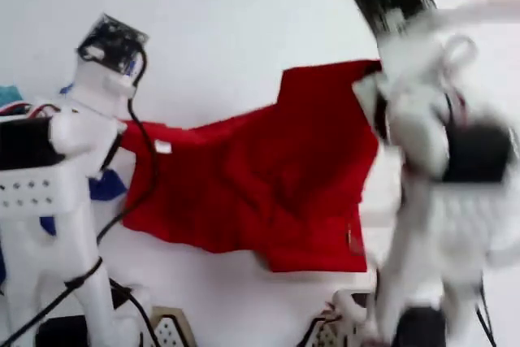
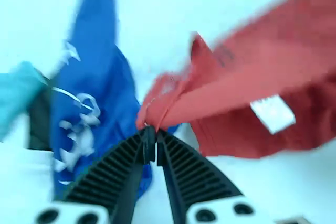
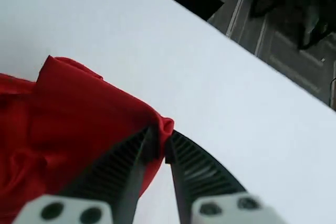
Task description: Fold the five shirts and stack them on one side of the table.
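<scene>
Left claw (image 2: 151, 130) and right claw (image 3: 157, 136) each pinch tight an opposite end of the rumpled red shirt (image 1: 268, 176), stretched over the white desk (image 1: 227, 30), one corner hidden behind the right arm (image 1: 439, 160).

Red shirt (image 1: 260, 176) is the big one here. It's stretched across the middle of the high view, wrinkly and not folded at all, with its wide end toward the right of the frame and a narrower end at the left. There's a small white tag (image 1: 162, 147) near that left end. Each end is pinched: the left gripper (image 2: 151, 142) has a bunched corner, and the right gripper (image 3: 157, 145) is clamped on the upper right corner. Blue shirt (image 1: 106, 188) with white print sits crumpled at the left of the frame, just beside the red one and partly under its edge. Teal shirt (image 1: 10, 95) peeks in at the far left edge.
</scene>
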{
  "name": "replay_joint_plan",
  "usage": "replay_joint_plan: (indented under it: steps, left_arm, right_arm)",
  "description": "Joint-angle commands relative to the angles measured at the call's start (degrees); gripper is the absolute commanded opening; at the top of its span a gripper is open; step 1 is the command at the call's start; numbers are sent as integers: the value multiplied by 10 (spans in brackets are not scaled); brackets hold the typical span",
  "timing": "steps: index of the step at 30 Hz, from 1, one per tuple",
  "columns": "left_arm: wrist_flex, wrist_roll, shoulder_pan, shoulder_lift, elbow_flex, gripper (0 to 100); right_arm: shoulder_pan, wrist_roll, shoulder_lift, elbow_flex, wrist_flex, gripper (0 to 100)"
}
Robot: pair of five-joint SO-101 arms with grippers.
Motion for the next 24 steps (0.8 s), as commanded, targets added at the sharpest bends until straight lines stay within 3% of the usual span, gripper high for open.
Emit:
replay_joint_plan:
  steps: [1,7,11,16,24]
  left_arm:
    - [13,-1,0,-19,-57,24]
    - [13,-4,1,-19,-115,24]
    - [11,-4,1,-13,-160,24]
    - [-11,-4,1,-13,-126,24]
    - [4,-4,0,-19,-109,24]
  right_arm:
    - [5,4,-126,30,-7,21]
    - [8,30,-174,46,-58,21]
    - [10,69,-117,42,-139,21]
    - [42,73,-34,40,-219,21]
    - [53,119,-66,-34,-167,21]
